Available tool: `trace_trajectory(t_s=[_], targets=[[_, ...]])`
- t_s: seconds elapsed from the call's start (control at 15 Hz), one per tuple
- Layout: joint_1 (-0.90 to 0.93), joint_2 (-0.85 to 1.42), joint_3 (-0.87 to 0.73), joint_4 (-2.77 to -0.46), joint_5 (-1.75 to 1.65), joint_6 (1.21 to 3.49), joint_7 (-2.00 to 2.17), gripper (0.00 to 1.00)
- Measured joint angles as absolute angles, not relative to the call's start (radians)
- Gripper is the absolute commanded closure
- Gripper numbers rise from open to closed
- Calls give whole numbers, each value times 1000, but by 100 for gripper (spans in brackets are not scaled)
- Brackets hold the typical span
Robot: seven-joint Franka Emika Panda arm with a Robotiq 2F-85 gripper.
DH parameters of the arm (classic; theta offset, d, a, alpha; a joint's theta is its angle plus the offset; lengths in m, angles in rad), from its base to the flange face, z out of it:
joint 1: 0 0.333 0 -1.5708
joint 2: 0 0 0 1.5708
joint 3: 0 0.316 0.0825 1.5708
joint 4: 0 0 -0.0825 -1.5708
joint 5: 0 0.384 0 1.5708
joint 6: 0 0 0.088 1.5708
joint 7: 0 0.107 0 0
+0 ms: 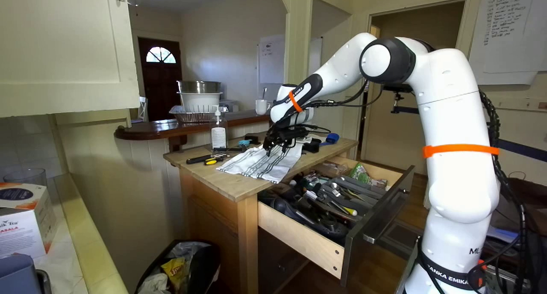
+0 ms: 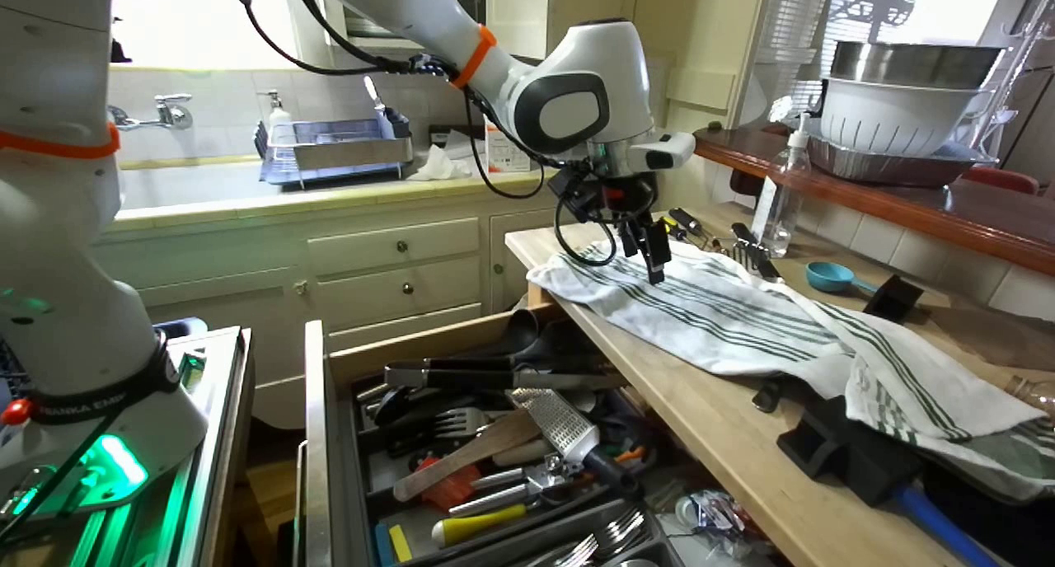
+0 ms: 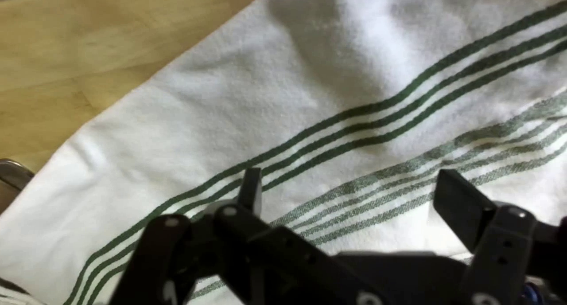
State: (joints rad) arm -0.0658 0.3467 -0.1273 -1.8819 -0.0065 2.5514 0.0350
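Note:
A white towel point(image 2: 725, 320) with dark green stripes lies rumpled over the wooden countertop point(image 1: 233, 188). It shows in both exterior views and fills most of the wrist view. Just over its near end is my black gripper point(image 2: 646, 264), pointing down. In the wrist view the gripper point(image 3: 349, 174) stands open, its two fingers wide apart with only striped cloth point(image 3: 199, 105) seen beneath and between them. Nothing is held. Whether the fingertips touch the cloth I cannot tell.
Below the countertop a drawer point(image 2: 316, 435) stands pulled out, full of utensils, with a grater point(image 2: 556, 423) on top. Around the towel lie a teal scoop point(image 2: 829, 277), a soap bottle point(image 1: 219, 133) and a black tool with a blue handle point(image 2: 940, 522). A raised ledge point(image 2: 874, 200) borders the back.

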Motion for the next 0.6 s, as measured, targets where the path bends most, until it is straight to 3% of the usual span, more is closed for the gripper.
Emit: trace_trajectory(t_s=[0.6], targets=[[-62,343,-96,-1882,-6,2551,31,0]])
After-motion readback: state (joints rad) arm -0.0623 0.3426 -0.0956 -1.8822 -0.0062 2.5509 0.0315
